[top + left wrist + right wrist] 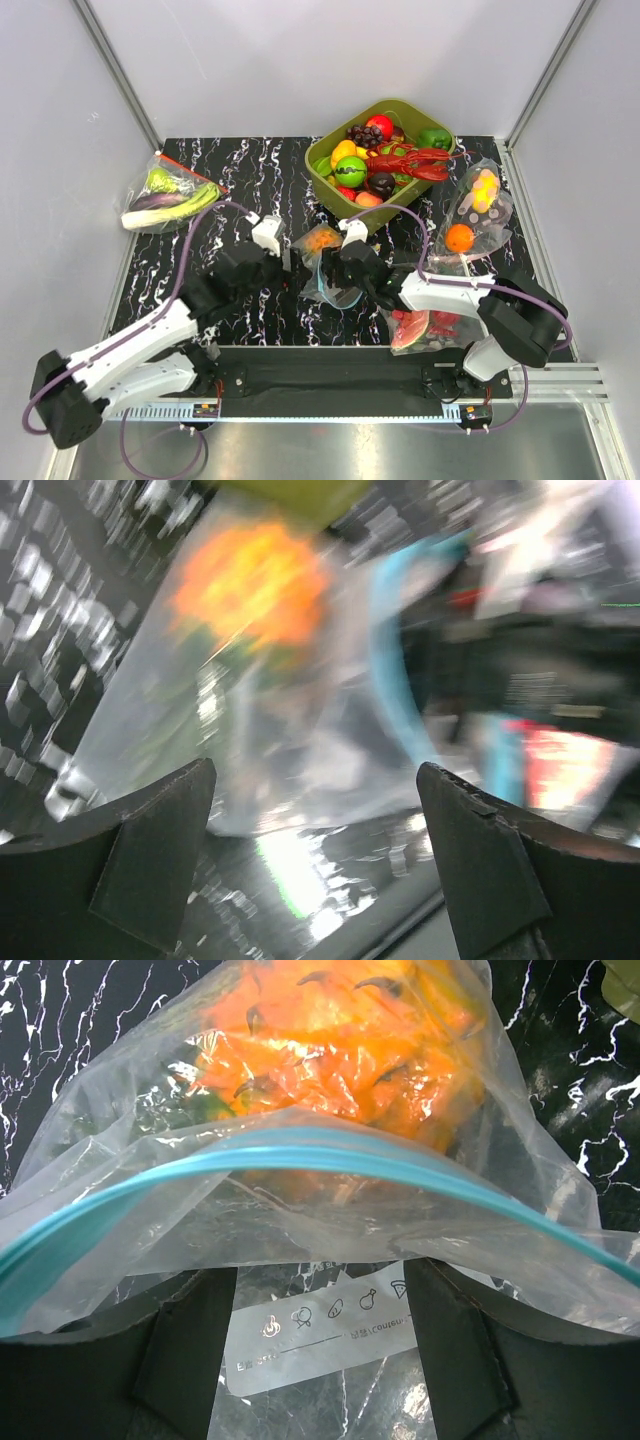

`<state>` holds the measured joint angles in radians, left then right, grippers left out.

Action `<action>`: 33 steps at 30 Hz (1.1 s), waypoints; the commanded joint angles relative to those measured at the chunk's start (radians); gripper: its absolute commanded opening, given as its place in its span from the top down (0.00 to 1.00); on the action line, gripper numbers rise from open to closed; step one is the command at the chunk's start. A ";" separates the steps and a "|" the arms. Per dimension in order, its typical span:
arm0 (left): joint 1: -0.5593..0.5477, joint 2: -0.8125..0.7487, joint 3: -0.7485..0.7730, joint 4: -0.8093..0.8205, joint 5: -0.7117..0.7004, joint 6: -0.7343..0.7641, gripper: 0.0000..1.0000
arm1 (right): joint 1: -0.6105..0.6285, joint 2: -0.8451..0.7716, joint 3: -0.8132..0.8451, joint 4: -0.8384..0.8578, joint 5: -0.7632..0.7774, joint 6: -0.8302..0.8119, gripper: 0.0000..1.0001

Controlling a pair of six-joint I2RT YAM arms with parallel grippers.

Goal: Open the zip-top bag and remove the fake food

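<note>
the black marbled table (250, 170) is taken in first, with one olive bin (405, 102) of loose fruit counted at its far side. four bags are counted: a vegetable bag (165, 195) far left, a yellow-and-orange bag (478, 215) at the right, a watermelon bag (420, 328) by the right arm, and the zip-top bag (328, 268) in the middle, between the two arms' tools. its long axis is seen running near to far, mouth toward the arm bases, closed end toward the bin. the right gripper (318, 1275) is set at the mouth, fingers apart, the lower lip draped across them, no pinch made out. the left gripper (312, 780) is held just beside the bag, fingers wide, nothing between them, the bag straight ahead. the teal zip strip (300, 1155) appears parted into a loop. inside, one piece of fake food (330, 1040) is made out for sure, a bumpy orange pineapple; more cannot be counted. the right tool is judged the nearer for reaching in.
</note>
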<state>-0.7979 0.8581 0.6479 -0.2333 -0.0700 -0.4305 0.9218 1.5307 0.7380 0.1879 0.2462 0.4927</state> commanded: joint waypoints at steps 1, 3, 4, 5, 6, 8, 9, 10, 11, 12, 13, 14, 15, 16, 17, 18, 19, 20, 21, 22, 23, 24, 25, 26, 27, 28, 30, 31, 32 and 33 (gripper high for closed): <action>-0.001 0.084 0.003 -0.019 -0.149 -0.034 0.13 | -0.001 -0.037 -0.008 0.025 0.028 0.020 0.26; -0.001 0.102 -0.005 0.003 -0.155 -0.040 0.12 | -0.001 -0.043 -0.009 0.027 0.027 0.020 0.25; -0.001 0.116 -0.007 0.014 -0.165 -0.039 0.12 | 0.000 -0.043 -0.011 0.027 0.024 0.018 0.25; -0.001 0.122 -0.004 0.015 -0.186 -0.040 0.12 | -0.001 -0.049 -0.012 0.028 0.022 0.018 0.25; -0.001 0.130 -0.004 0.014 -0.197 -0.037 0.12 | -0.001 -0.050 -0.014 0.031 0.019 0.023 0.25; -0.001 0.147 -0.005 0.015 -0.206 -0.028 0.12 | -0.001 -0.050 -0.019 0.035 0.018 0.026 0.25; 0.000 0.150 -0.010 0.020 -0.202 -0.027 0.16 | -0.001 -0.050 -0.019 0.038 0.015 0.027 0.25; 0.000 0.157 -0.017 0.037 -0.192 -0.022 0.18 | -0.001 -0.052 -0.020 0.039 0.016 0.029 0.25; 0.000 0.162 -0.030 0.048 -0.179 -0.017 0.20 | 0.000 -0.050 -0.022 0.041 0.015 0.029 0.25; 0.000 0.167 -0.034 0.054 -0.172 -0.013 0.23 | -0.001 -0.052 -0.023 0.047 0.011 0.027 0.25; 0.000 0.174 -0.039 0.069 -0.163 -0.011 0.24 | 0.000 -0.052 -0.025 0.050 0.005 0.029 0.25; 0.002 0.176 -0.047 0.077 -0.146 -0.008 0.26 | -0.001 -0.052 -0.026 0.056 0.001 0.029 0.25; 0.000 0.177 -0.051 0.084 -0.137 -0.005 0.30 | -0.001 -0.053 -0.026 0.058 -0.004 0.027 0.25; 0.000 0.177 -0.056 0.101 -0.126 0.001 0.37 | -0.001 -0.050 -0.025 0.061 -0.015 0.029 0.25; 0.000 0.177 -0.059 0.107 -0.116 0.002 0.42 | -0.001 -0.049 -0.025 0.064 -0.024 0.029 0.25; 0.002 0.180 -0.062 0.111 -0.111 0.006 0.47 | 0.000 -0.047 -0.025 0.070 -0.027 0.032 0.25; 0.000 0.182 -0.062 0.112 -0.108 0.007 0.57 | 0.000 -0.047 -0.023 0.073 -0.044 0.037 0.25; 0.000 0.185 -0.060 0.111 -0.102 0.015 0.63 | -0.001 -0.041 -0.022 0.082 -0.053 0.043 0.25; 0.002 0.186 -0.060 0.108 -0.100 0.015 0.67 | -0.001 -0.038 -0.019 0.084 -0.071 0.049 0.25; 0.002 0.193 -0.059 0.101 -0.097 0.018 0.71 | 0.000 -0.032 -0.012 0.087 -0.076 0.055 0.25; 0.003 0.194 -0.059 0.098 -0.093 0.019 0.79 | -0.001 -0.026 -0.011 0.090 -0.082 0.069 0.25; 0.003 0.196 -0.060 0.095 -0.090 0.019 0.83 | 0.000 -0.020 -0.009 0.093 -0.091 0.073 0.25; 0.002 0.199 -0.062 0.095 -0.086 0.022 0.87 | -0.001 -0.012 -0.006 0.096 -0.094 0.086 0.25; 0.002 0.197 -0.062 0.094 -0.079 0.024 0.92 | -0.001 -0.007 -0.005 0.099 -0.099 0.089 0.25; 0.003 0.196 -0.065 0.098 -0.076 0.022 0.96 | 0.000 -0.007 -0.002 0.097 -0.113 0.095 0.25; 0.003 0.193 -0.068 0.095 -0.073 0.024 0.98 | 0.000 -0.001 0.001 0.097 -0.122 0.101 0.25; 0.002 0.184 -0.070 0.101 -0.059 0.024 1.00 | -0.001 0.002 0.011 0.091 -0.145 0.104 0.25; 0.003 0.177 -0.073 0.107 -0.050 0.026 1.00 | 0.000 0.006 0.014 0.090 -0.156 0.109 0.25; 0.002 0.171 -0.076 0.112 -0.030 0.024 1.00 | 0.002 0.011 0.017 0.090 -0.165 0.112 0.25; 0.002 0.159 -0.077 0.124 -0.016 0.024 1.00 | 0.000 0.014 0.020 0.091 -0.182 0.113 0.25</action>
<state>-0.7975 1.0496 0.5789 -0.1772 -0.1394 -0.4171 0.9218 1.5295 0.7185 0.2405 0.1135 0.5819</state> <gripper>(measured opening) 0.009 0.750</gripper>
